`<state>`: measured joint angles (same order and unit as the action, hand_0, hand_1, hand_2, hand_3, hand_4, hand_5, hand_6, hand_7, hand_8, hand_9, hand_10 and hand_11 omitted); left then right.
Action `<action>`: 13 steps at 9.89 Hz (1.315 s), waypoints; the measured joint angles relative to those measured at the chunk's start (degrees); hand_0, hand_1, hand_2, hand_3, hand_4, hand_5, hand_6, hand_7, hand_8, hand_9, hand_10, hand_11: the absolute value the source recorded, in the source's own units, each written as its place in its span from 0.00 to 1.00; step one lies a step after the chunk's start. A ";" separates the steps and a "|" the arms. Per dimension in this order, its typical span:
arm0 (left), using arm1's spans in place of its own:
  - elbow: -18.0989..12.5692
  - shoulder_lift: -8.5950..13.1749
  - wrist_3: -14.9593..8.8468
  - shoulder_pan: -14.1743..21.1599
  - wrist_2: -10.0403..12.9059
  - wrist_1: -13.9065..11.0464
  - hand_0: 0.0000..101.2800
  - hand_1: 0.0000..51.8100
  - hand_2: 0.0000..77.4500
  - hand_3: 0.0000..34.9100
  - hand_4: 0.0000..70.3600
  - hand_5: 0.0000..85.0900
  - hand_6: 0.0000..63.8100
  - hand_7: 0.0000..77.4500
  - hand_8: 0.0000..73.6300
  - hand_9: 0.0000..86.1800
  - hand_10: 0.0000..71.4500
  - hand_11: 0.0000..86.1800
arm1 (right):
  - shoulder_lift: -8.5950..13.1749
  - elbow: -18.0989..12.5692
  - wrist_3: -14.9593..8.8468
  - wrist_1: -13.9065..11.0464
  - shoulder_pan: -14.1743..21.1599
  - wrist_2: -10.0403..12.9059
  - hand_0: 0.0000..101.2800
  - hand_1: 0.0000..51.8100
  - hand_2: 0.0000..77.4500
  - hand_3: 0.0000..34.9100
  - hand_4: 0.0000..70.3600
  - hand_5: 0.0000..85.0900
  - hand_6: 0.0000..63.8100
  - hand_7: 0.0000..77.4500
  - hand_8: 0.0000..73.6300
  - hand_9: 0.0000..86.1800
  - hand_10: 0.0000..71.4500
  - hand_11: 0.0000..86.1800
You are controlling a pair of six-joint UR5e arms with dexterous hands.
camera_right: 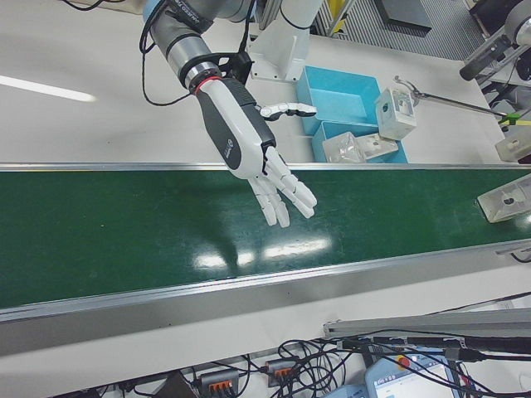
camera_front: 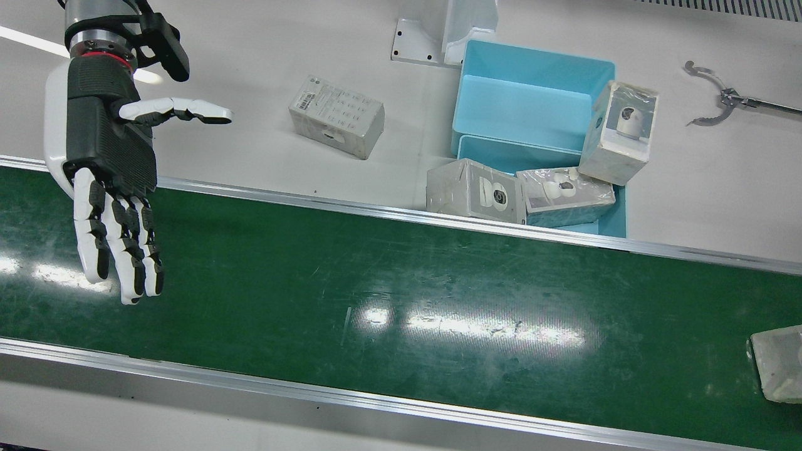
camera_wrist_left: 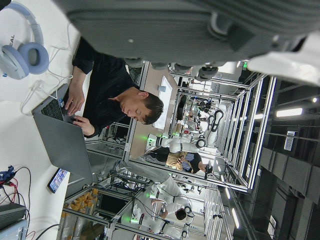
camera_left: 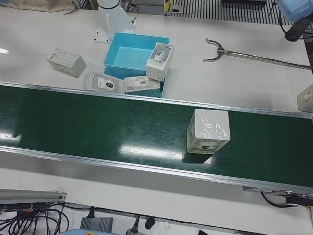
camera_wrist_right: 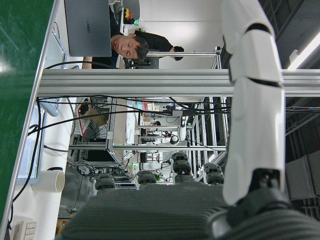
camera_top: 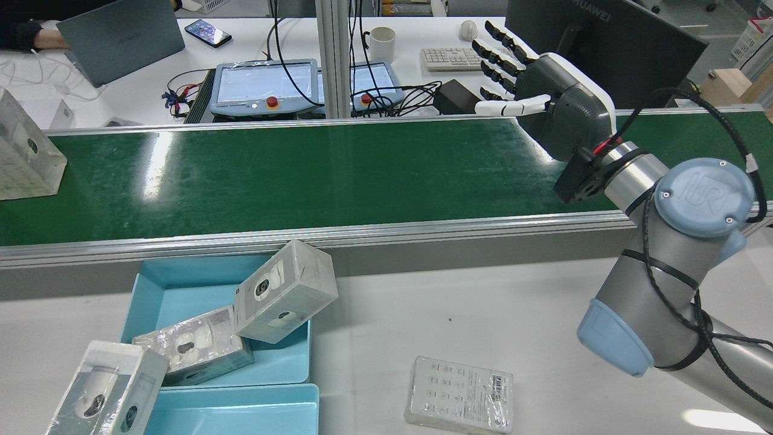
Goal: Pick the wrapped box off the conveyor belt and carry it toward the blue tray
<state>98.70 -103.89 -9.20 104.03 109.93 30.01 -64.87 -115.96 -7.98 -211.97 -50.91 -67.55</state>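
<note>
Front view: the right hand (camera_front: 113, 181) hangs over one end of the conveyor belt (camera_front: 401, 294), fingers (camera_front: 119, 257) spread and holding nothing, while the wrapped box (camera_front: 779, 363) only peeks in at the opposite edge of the belt, well apart from it.

Rear view: the same hand (camera_top: 543, 99) sits at the belt's right, the box (camera_top: 24, 157) at its far left, so the box lies along the belt's length from the fingers, toward the blue tray (camera_top: 181, 290) (already crowded with other wrapped boxes).

Left-front view: the box (camera_left: 209, 131) stands upright mid-belt with no hand near it; its faces look close to square, so no long axis can be told.

Right-front view: the open palm (camera_right: 249, 145) faces down the belt toward the box (camera_right: 508, 199).

Hand views: the right hand's fingers (camera_wrist_right: 252, 100) appear extended; the left hand's camera (camera_wrist_left: 200, 35) shows too little to tell its state, though that arm's half is probably where the box now stands.
</note>
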 joint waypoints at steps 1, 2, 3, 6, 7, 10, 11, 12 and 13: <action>0.00 0.00 0.00 0.00 0.00 0.00 0.00 0.00 0.01 0.00 0.00 0.01 0.00 0.00 0.00 0.00 0.01 0.00 | 0.13 0.19 -0.02 0.00 0.14 -0.02 0.48 0.35 0.20 0.55 0.00 0.09 0.00 0.01 0.01 0.01 0.02 0.04; 0.00 0.00 0.00 0.00 0.00 0.00 0.00 0.00 0.01 0.00 0.00 0.01 0.00 0.00 0.00 0.00 0.00 0.00 | 0.27 0.60 -0.11 -0.01 0.39 -0.03 0.48 0.35 0.20 0.55 0.00 0.09 0.00 0.01 0.01 0.01 0.02 0.04; 0.00 0.00 0.00 0.00 0.00 0.00 0.00 0.00 0.01 0.00 0.00 0.01 0.00 0.00 0.00 0.00 0.00 0.00 | 0.52 1.33 -0.19 0.00 0.62 -0.03 0.48 0.34 0.21 0.55 0.00 0.09 0.00 0.01 0.01 0.02 0.02 0.04; 0.00 0.00 0.00 0.00 0.00 0.00 0.00 0.00 0.01 0.00 0.00 0.01 0.00 0.00 0.00 0.00 0.00 0.00 | 2.34 4.33 -0.30 0.08 0.74 -0.04 0.48 0.34 0.19 0.55 0.00 0.09 0.00 0.03 0.01 0.01 0.02 0.04; 0.00 0.00 0.00 0.00 0.00 0.00 0.00 0.00 0.01 0.00 0.00 0.01 0.00 0.00 0.00 0.00 0.00 0.00 | 2.88 5.08 -0.32 0.11 0.66 -0.04 0.48 0.34 0.19 0.55 0.00 0.09 0.00 0.03 0.01 0.01 0.02 0.04; 0.00 0.00 0.00 0.00 0.00 0.00 0.00 0.00 0.01 0.00 0.00 0.01 0.00 0.00 0.00 0.00 0.00 0.00 | 3.91 6.49 -0.38 0.15 0.25 0.00 0.48 0.34 0.19 0.54 0.00 0.09 0.00 0.03 0.01 0.01 0.02 0.04; 0.00 0.00 0.00 0.00 0.00 0.00 0.00 0.00 0.01 0.00 0.00 0.01 0.00 0.01 0.00 0.00 0.01 0.00 | 3.99 6.66 -0.38 0.15 0.07 0.00 0.48 0.34 0.19 0.54 0.00 0.09 0.00 0.03 0.01 0.01 0.02 0.04; 0.00 0.00 0.00 0.00 0.00 0.00 0.00 0.00 0.01 0.00 0.00 0.01 0.00 0.00 0.00 0.00 0.00 0.00 | 4.01 6.73 -0.37 0.15 -0.04 -0.01 0.48 0.35 0.19 0.53 0.00 0.09 0.00 0.03 0.01 0.01 0.02 0.04; 0.00 0.00 0.00 0.00 0.00 0.00 0.00 0.00 0.01 0.00 0.00 0.01 0.00 0.00 0.00 0.00 0.00 0.00 | 4.03 6.76 -0.37 0.13 -0.10 -0.03 0.48 0.35 0.19 0.53 0.00 0.09 0.00 0.03 0.01 0.01 0.02 0.04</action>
<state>98.70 -103.90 -9.20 104.03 109.93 30.01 -60.84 -109.20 -8.35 -211.84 -51.01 -67.58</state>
